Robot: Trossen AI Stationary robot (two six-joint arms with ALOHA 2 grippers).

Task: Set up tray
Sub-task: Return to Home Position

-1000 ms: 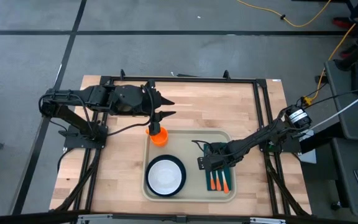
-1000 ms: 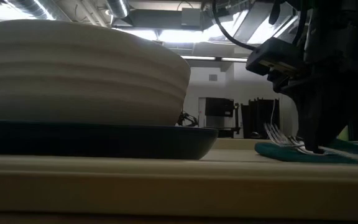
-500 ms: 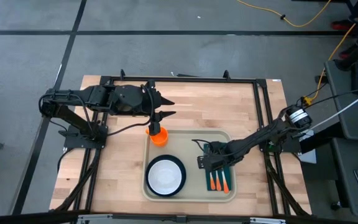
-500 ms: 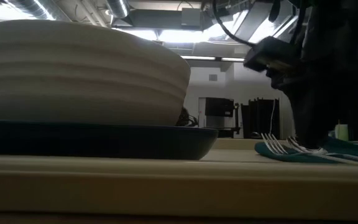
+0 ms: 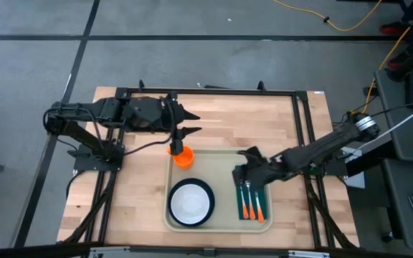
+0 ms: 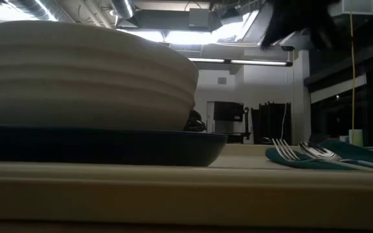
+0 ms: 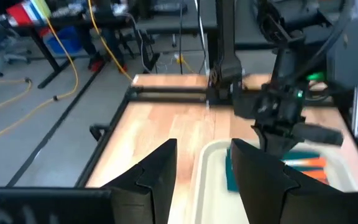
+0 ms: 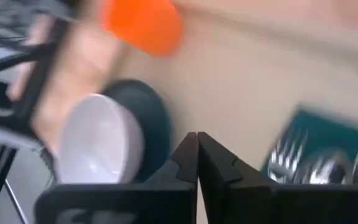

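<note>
The beige tray (image 5: pixel 221 178) lies on the wooden table. On it a white bowl (image 5: pixel 189 203) sits in a dark teal plate (image 5: pixel 208 208), and an orange cup (image 5: pixel 183 156) stands at its far left corner. Orange-handled cutlery (image 5: pixel 250 208) lies on a teal napkin (image 5: pixel 263 195) in the tray's right half; the low view shows a fork (image 6: pixel 283 149) and a spoon (image 6: pixel 319 152). My right gripper (image 5: pixel 241 170) hangs shut above the napkin's far end, touching nothing; the right wrist view shows its fingertips (image 8: pixel 197 140) together. My left gripper (image 5: pixel 194 123) hovers open beyond the cup.
A black frame (image 5: pixel 214 92) runs along the table's far and side edges. Bare wood (image 5: pixel 249 122) stretches between the tray and the far edge. In the left wrist view my right arm (image 7: pixel 278 106) stands over the tray (image 7: pixel 210 155).
My right gripper has risen off the cutlery on the napkin and drawn toward the table's far right, leaving the low view's lower part. The fork and spoon stay lying on the napkin, uncovered.
</note>
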